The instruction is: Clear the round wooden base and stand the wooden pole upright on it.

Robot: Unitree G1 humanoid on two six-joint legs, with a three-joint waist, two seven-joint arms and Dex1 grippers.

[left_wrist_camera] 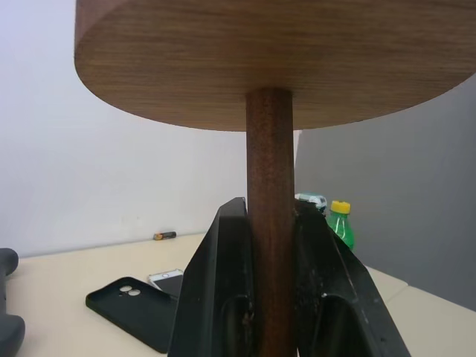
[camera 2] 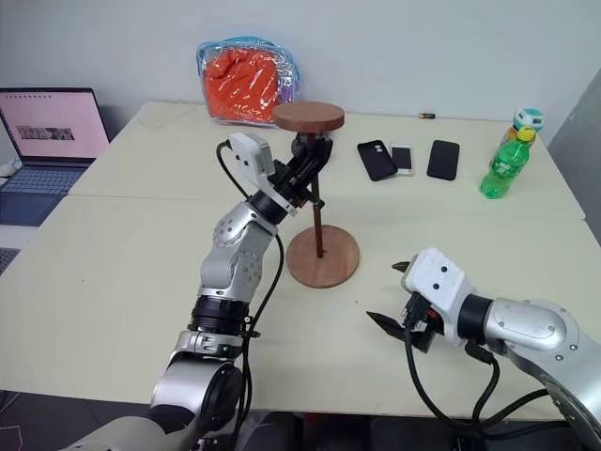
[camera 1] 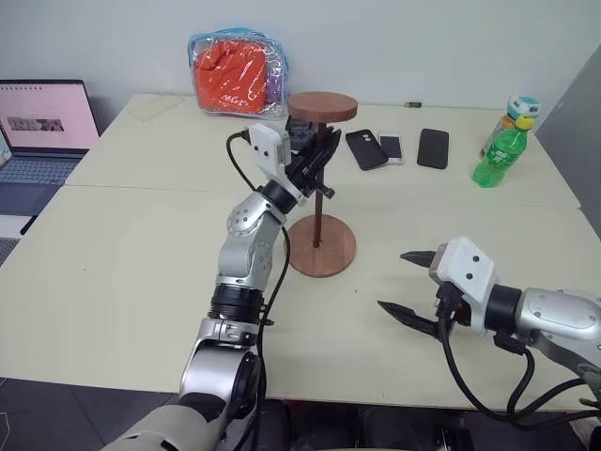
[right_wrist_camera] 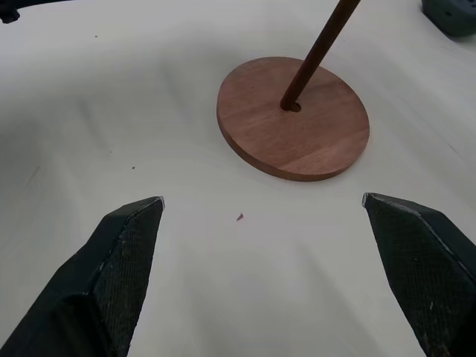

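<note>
Wooden pole (camera 1: 321,202) stands upright with its foot at the hole in the base (camera 1: 322,245), cap disc on top — left gripper (camera 1: 314,169) is clamped on the shaft high up, likely steadying it while it seats. Right gripper (camera 1: 407,282) hangs wide open near the base, holding nothing — probably standing by.
</note>
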